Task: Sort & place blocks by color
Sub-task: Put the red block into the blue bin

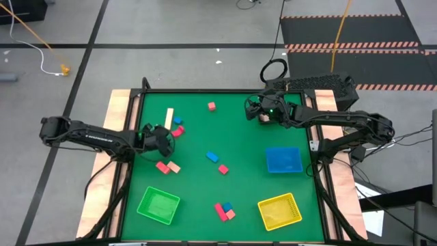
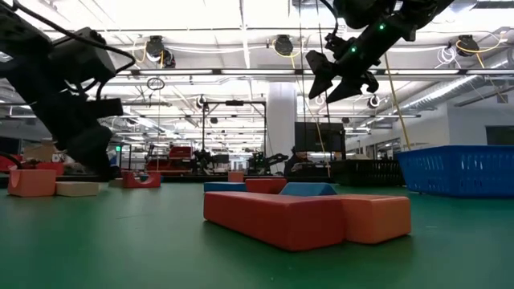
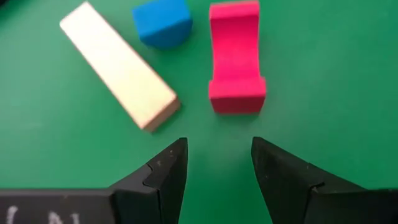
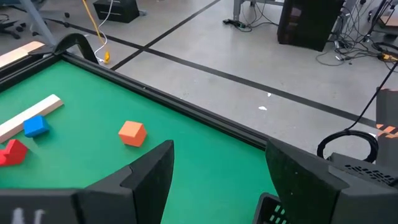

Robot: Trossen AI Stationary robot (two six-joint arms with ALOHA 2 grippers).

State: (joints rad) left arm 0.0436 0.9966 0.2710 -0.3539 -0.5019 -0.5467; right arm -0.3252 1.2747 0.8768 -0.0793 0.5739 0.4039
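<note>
Small blocks lie scattered on the green table. My left gripper (image 1: 167, 139) (image 3: 217, 165) is open, low over the table, just short of a pink arch-shaped block (image 3: 235, 62) (image 1: 177, 131). Beside that block lie a blue block (image 3: 163, 22) and a cream bar (image 3: 118, 65) (image 1: 168, 117). My right gripper (image 1: 251, 109) (image 2: 341, 76) (image 4: 217, 165) is open and raised above the table's far right part, touching nothing. A red-orange cube (image 1: 212, 106) (image 4: 132, 132) sits on the table ahead of it.
A green tray (image 1: 158, 205), a yellow tray (image 1: 280, 210) and a blue tray (image 1: 283, 159) sit along the near and right side. A black mesh basket (image 1: 321, 85) stands off the far right corner. More blocks (image 1: 162, 166) lie at mid-table (image 1: 212, 156), near my left gripper and near the front edge (image 1: 224, 210).
</note>
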